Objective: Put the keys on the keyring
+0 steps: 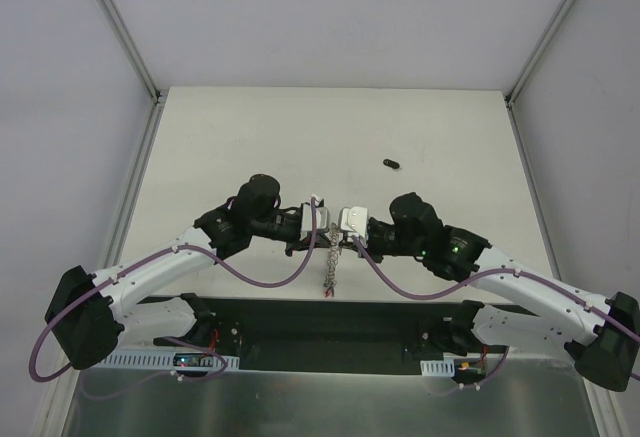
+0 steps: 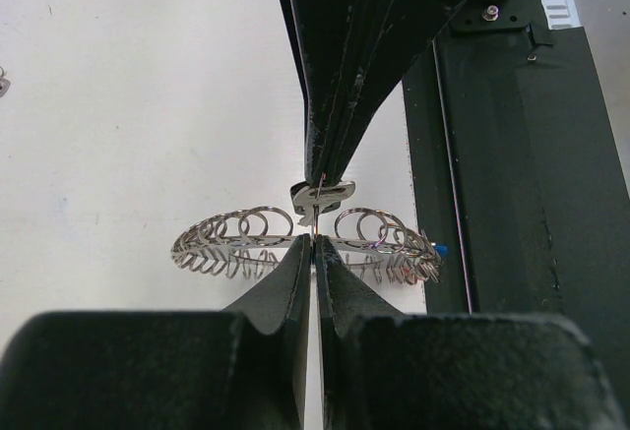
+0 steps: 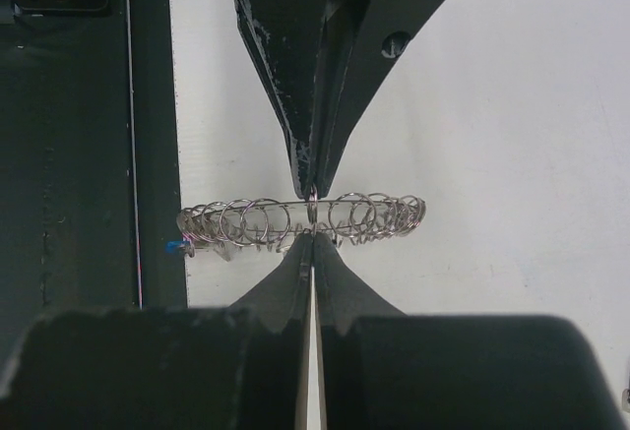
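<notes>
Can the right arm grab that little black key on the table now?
Probably not yet. The right fingers are shut on the keyring, so they're busy. The key lies apart, nothing blocking it.

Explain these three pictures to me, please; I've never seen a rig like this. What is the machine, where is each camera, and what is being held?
The machine is two robot arms bolted at the near edge of a white table. The top view looks down from above and behind them. The other two views come from cameras on each wrist, looking along that arm's own fingers.

The left gripper and right gripper meet at the middle. Both are shut on the keyring, a flat ring edged with many wire loops, seen edge-on, with a small blue tag at one end. Each wrist view shows the other arm's fingers pinching it from the far side.

One small black key lies alone on the table further out.
</notes>
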`<state>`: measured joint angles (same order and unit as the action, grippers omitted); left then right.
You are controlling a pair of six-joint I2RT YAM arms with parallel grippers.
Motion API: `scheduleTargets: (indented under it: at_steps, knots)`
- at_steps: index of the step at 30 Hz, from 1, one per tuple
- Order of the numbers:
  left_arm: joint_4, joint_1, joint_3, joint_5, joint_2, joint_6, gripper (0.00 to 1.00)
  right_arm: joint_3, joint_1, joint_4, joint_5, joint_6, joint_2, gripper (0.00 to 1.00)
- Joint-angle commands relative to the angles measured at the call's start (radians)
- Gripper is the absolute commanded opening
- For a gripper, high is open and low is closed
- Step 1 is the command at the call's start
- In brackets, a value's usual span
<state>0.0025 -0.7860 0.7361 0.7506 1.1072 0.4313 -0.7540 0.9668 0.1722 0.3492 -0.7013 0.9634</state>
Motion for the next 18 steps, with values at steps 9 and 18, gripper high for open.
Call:
scheduleTargets:
  at_steps: [9, 18]
  knots:
    - [0.047, -0.007, 0.04, 0.047, -0.003, -0.003, 0.0, -0.051, 0.007, -0.011, 0.016, -0.024, 0.012, 0.01]
    - [0.047, -0.007, 0.043, 0.053, -0.001, -0.008, 0.0, -0.051, 0.006, -0.013, 0.02, -0.023, 0.014, 0.01]
